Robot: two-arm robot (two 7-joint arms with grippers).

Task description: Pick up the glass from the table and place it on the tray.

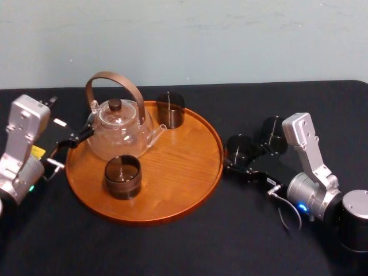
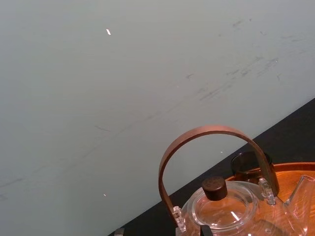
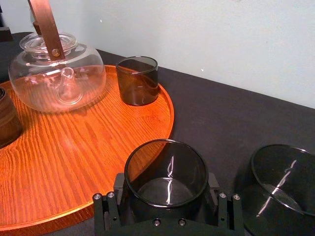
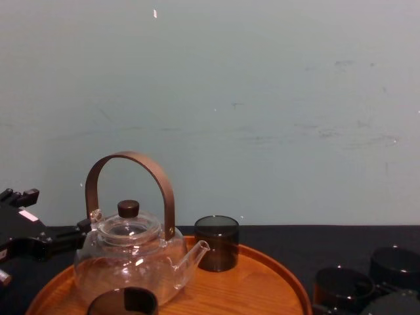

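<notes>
One glass [image 3: 166, 172] stood on the counter [image 1: 172, 247] just off the rim of the tray [image 1: 178, 167]. The right hand [image 3: 166, 191] was open around it, low on the wall, likely so it would lift without tipping. A spare glass [image 3: 283, 179] waited beside it. The teapot [image 1: 118, 129], front glass [image 1: 122, 176] and back glass [image 1: 171, 109] left the tray's right part bare for it. The left hand [image 1: 77, 137] sat parked by the teapot, spread wide.

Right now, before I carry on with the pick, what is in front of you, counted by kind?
Smoky glasses: 4, two on the tray, two on the table at the right gripper
Glass teapot: 1
Wooden tray: 1
Total: 6
</notes>
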